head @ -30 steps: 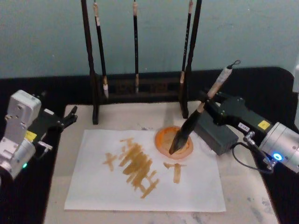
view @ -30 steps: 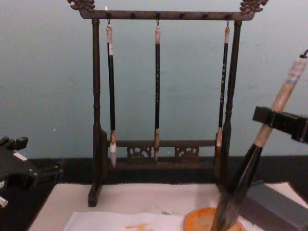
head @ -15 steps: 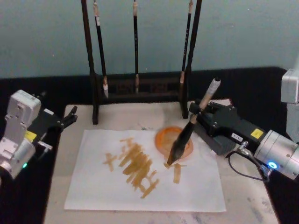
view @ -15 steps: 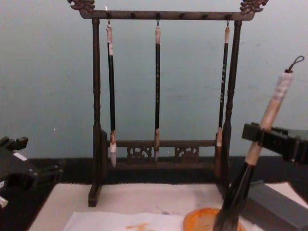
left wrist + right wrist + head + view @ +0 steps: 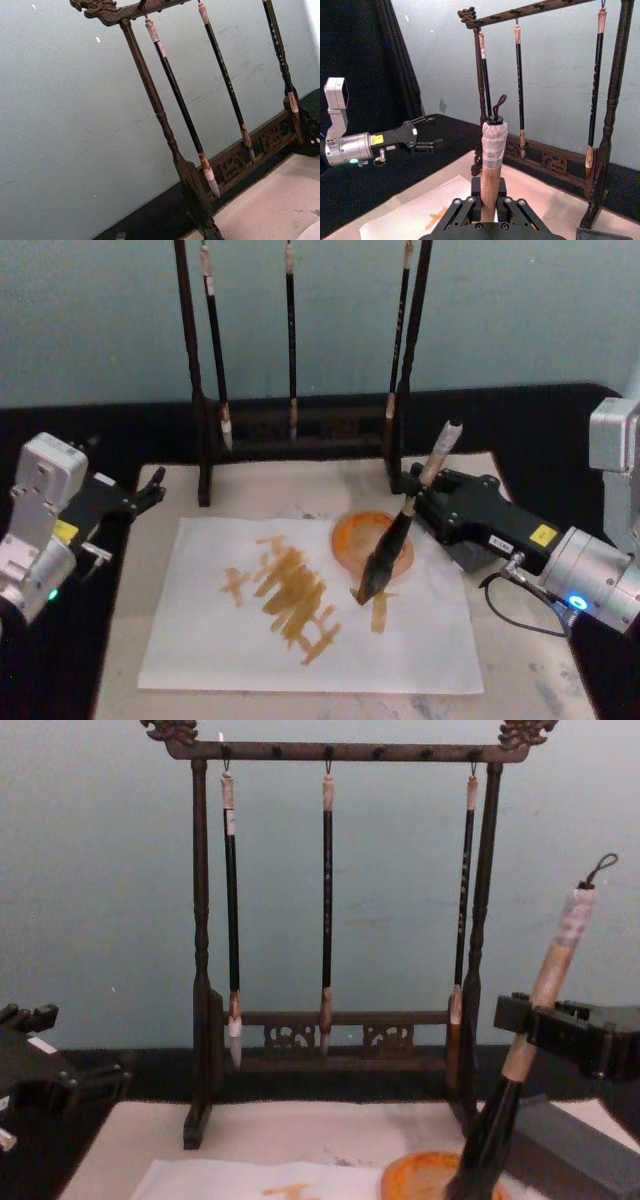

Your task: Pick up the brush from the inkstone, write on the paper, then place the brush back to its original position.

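My right gripper (image 5: 414, 488) is shut on the brush (image 5: 388, 548), gripping its pale handle (image 5: 490, 172) just above the black shaft. The brush leans, and its dark tuft touches the white paper (image 5: 200, 640) in front of the orange dish, beside the small tan strokes (image 5: 378, 612). In the chest view the same gripper (image 5: 530, 1022) holds the brush (image 5: 545, 982) at the right. The dark grey inkstone (image 5: 575, 1148) lies behind and right of the dish, partly hidden by the arm. My left gripper (image 5: 150, 490) is parked open at the table's left edge.
A dark wooden rack (image 5: 300, 425) with three thin hanging brushes (image 5: 327, 900) stands at the back of the beige mat (image 5: 520, 660). The orange dish (image 5: 352, 536) sits at the paper's far right corner. Tan brush marks (image 5: 295, 600) cover the paper's middle.
The right gripper has carried the brush from over the orange dish forward and down. The tuft now rests on the paper by the small strokes. The left arm has not moved.
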